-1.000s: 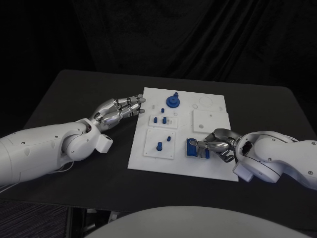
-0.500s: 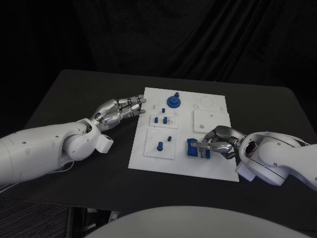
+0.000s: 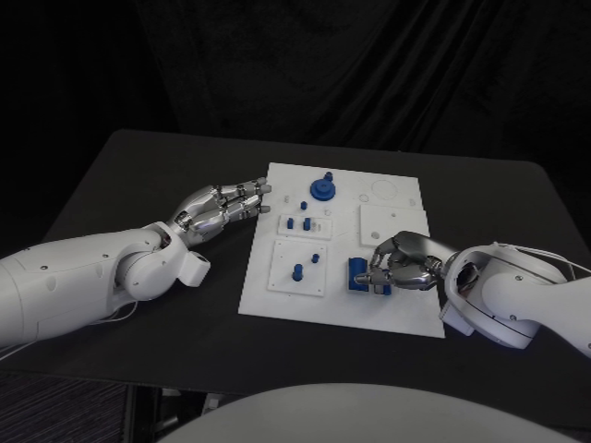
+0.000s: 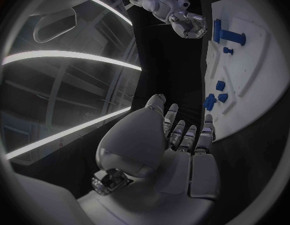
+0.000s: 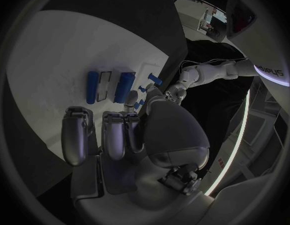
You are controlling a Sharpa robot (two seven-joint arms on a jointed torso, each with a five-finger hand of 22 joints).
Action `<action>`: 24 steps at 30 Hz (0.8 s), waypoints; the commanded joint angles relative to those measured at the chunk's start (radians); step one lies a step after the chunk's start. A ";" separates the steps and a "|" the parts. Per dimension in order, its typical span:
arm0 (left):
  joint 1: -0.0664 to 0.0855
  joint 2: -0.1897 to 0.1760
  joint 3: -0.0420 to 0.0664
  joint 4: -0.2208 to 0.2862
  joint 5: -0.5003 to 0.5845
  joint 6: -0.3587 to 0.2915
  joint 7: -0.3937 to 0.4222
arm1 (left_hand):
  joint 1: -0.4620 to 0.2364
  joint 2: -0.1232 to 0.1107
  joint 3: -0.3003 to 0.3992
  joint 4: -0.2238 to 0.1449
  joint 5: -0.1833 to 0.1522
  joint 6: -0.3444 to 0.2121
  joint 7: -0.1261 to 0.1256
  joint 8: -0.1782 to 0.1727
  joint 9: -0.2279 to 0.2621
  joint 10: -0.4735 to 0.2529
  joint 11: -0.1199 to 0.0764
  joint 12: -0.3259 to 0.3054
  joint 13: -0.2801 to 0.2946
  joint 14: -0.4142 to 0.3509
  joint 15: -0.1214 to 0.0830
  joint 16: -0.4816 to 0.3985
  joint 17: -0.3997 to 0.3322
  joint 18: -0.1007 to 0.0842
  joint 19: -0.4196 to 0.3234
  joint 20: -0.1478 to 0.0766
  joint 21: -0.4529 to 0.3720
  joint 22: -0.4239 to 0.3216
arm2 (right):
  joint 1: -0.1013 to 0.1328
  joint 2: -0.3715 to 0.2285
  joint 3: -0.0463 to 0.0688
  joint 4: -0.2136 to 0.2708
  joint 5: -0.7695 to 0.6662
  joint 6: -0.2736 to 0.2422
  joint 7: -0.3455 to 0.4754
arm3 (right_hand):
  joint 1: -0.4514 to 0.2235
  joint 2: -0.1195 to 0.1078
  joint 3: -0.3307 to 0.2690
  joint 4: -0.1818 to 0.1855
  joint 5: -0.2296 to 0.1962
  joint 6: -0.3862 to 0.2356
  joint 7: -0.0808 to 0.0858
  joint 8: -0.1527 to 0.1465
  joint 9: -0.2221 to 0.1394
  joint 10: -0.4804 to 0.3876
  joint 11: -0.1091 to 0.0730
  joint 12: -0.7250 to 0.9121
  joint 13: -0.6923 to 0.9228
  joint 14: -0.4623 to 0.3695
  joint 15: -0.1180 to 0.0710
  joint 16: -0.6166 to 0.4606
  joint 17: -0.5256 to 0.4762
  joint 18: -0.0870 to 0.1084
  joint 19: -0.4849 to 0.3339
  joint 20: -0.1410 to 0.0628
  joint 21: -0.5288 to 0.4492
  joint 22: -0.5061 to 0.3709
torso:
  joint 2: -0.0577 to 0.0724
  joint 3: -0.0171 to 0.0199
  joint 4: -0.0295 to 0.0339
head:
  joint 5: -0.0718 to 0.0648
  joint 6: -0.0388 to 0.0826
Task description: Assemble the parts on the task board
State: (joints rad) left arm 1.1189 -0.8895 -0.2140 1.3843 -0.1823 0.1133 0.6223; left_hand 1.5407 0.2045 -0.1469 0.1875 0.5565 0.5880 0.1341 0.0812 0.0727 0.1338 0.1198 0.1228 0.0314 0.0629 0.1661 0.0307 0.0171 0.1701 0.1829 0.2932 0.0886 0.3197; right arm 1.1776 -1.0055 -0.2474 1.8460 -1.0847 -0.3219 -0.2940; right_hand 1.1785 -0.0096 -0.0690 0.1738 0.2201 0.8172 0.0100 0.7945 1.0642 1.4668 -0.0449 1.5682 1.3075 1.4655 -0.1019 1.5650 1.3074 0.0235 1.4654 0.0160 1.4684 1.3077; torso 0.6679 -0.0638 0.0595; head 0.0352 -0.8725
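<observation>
Nearest me, in the lower right of the head view, my right hand (image 3: 404,261) sits over the near right part of the task board (image 3: 389,314), fingers curled down toward the 2 upright blue bars (image 3: 362,276) that stand side by side there. In the right wrist view those bars (image 5: 109,87) lie just past my fingertips (image 5: 114,135), with a pale slot between them; I cannot tell whether I actually grip one or only hover beside it, so I will not claim a hold. I judge the hand is there to seat or adjust a bar in its slot.

At the centre of the board two blue pegs stand in a raised square, with small blue pieces (image 3: 300,222) further back.

To the left, my left hand (image 3: 223,207) hovers near the board's left edge, fingers loosely curled and holding nothing.

Farthest, near the top edge, a round blue knob (image 3: 323,188) stands upright. The board lies flat on the black desk (image 3: 136,175).
</observation>
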 commanded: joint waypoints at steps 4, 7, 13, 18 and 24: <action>-0.002 -0.001 0.001 0.002 0.002 0.015 0.009 | 0.009 0.000 0.005 0.000 0.003 0.000 0.006 0.003 0.000 0.002 0.007 0.002 0.001 -0.004 0.006 0.000 -0.001 -0.017 0.001 0.000 -0.002 -0.001 | -0.007 0.006 0.000 -0.012 -0.058 0.034 0.001 | 0.040 0.006 -0.004 -0.013 0.006 -0.013 -0.005 0.033 0.031 0.104 -0.014 0.003 0.263 0.103 -0.009 0.002 0.254 0.004 0.052 -0.012 0.002 0.227 | 0.000 -0.0004 0.0006 | 0.000 0.000; -0.003 -0.001 0.001 0.002 0.002 0.015 0.008 | 0.009 0.000 0.005 0.000 0.003 0.000 0.006 0.003 0.000 0.002 0.007 0.002 0.001 -0.004 0.006 0.000 -0.001 -0.017 0.001 0.000 -0.002 -0.001 | -0.008 0.009 0.000 -0.018 -0.061 0.040 -0.001 | 0.051 0.013 -0.002 -0.017 0.006 -0.015 -0.007 0.040 0.038 0.104 -0.015 0.003 0.263 0.103 -0.011 0.002 0.254 0.004 0.052 -0.013 0.002 0.227 | 0.000 -0.0007 0.0011 | 0.001 0.000; -0.003 -0.001 0.001 0.002 0.002 0.017 0.008 | 0.009 0.000 0.005 0.000 0.003 0.000 0.006 0.003 0.000 0.002 0.007 0.002 0.001 -0.004 0.006 0.000 -0.001 -0.017 0.001 0.000 -0.002 -0.001 | -0.010 0.016 0.000 -0.031 -0.064 0.047 -0.003 | 0.081 0.020 0.002 -0.031 0.006 -0.018 -0.010 0.050 0.048 0.104 -0.018 0.003 0.263 0.103 -0.014 0.002 0.253 0.004 0.052 -0.016 0.002 0.227 | 0.000 -0.0010 0.0020 | 0.001 0.000; -0.003 0.000 0.001 0.002 0.002 0.018 0.007 | 0.008 0.000 0.007 -0.002 0.003 0.000 0.006 0.004 0.000 0.003 0.007 0.002 0.001 -0.003 0.007 0.001 -0.001 -0.018 0.001 0.000 -0.002 -0.001 | -0.012 0.022 0.000 -0.042 -0.065 0.048 -0.003 | 0.100 0.024 0.004 -0.040 0.007 -0.020 -0.011 0.052 0.051 0.104 -0.019 0.003 0.263 0.103 -0.015 0.002 0.253 0.004 0.052 -0.017 0.002 0.227 | 0.000 -0.0016 0.0025 | 0.000 0.000; -0.003 0.001 0.001 0.001 0.002 0.020 0.007 | 0.008 0.000 0.007 -0.002 0.003 0.000 0.006 0.004 0.000 0.003 0.007 0.002 0.001 -0.003 0.007 0.001 -0.001 -0.018 0.001 0.000 -0.002 -0.001 | -0.016 0.031 0.000 -0.054 -0.065 0.049 -0.008 | 0.117 0.027 0.008 -0.048 0.007 -0.022 -0.012 0.053 0.053 0.104 -0.019 0.003 0.263 0.103 -0.015 0.002 0.254 0.004 0.051 -0.018 0.000 0.226 | 0.001 -0.0013 0.0017 | 0.002 0.000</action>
State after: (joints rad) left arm 1.1179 -0.8900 -0.2140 1.3842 -0.1822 0.1165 0.6197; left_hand 1.5407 0.2045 -0.1469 0.1875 0.5564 0.5880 0.1340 0.0812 0.0727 0.1338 0.1198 0.1228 0.0314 0.0629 0.1661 0.0307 0.0171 0.1701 0.1829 0.2932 0.0886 0.3198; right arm 1.1647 -0.9747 -0.2477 1.7933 -1.1397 -0.2830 -0.2939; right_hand 1.2915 0.0199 -0.0618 0.1305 0.2240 0.8016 -0.0025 0.8442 1.1163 1.4667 -0.0591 1.5682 1.3075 1.4660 -0.1083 1.5649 1.3074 0.0236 1.4688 0.0054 1.4684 1.3075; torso 0.6683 -0.0652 0.0616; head 0.0354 -0.8725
